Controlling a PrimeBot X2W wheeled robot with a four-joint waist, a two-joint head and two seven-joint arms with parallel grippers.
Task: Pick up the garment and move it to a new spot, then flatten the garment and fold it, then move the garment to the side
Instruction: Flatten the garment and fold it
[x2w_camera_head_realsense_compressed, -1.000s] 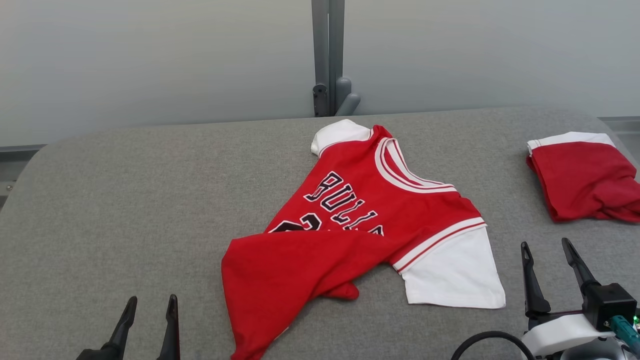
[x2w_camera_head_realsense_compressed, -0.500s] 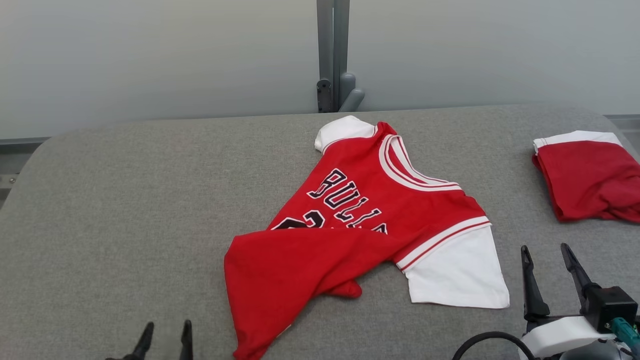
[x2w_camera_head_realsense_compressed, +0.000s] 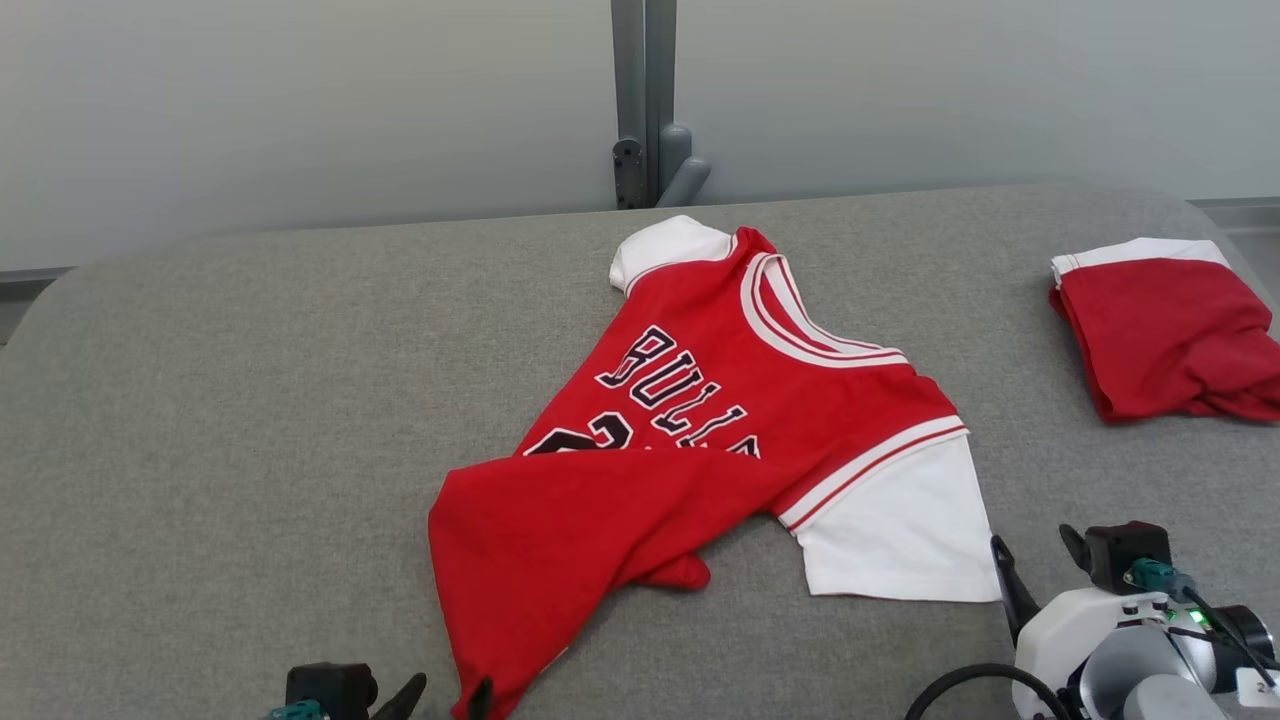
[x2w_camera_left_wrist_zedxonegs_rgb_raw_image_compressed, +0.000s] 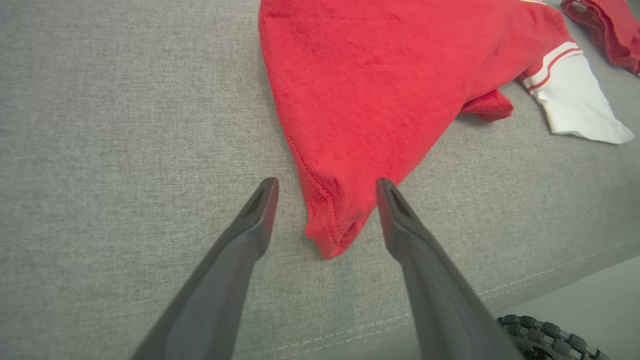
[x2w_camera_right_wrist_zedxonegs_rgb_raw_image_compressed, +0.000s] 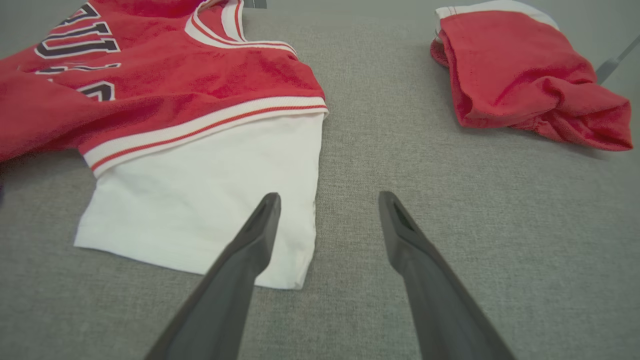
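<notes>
Loosely rumpled jersey (x2w_camera_head_realsense_compressed: 700, 430), left pincer (x2w_camera_left_wrist_zedxonegs_rgb_raw_image_compressed: 325, 182) (spread wide) flanking its corner

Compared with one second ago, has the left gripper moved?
Yes. The left gripper moved right, toward the red jersey, whose lower corner now lies between its fingers.

Two red-and-white garments out there: one jersey (x2w_camera_head_realsense_compressed: 700, 420) spread open, one bundle (x2w_camera_head_realsense_compressed: 1165, 330) off to the side. Two grippers, the left gripper (x2w_camera_left_wrist_zedxonegs_rgb_raw_image_compressed: 326, 182) and the right gripper (x2w_camera_right_wrist_zedxonegs_rgb_raw_image_compressed: 328, 196). One grey table (x2w_camera_head_realsense_compressed: 250, 400), one post (x2w_camera_head_realsense_compressed: 640, 100) behind.
</notes>
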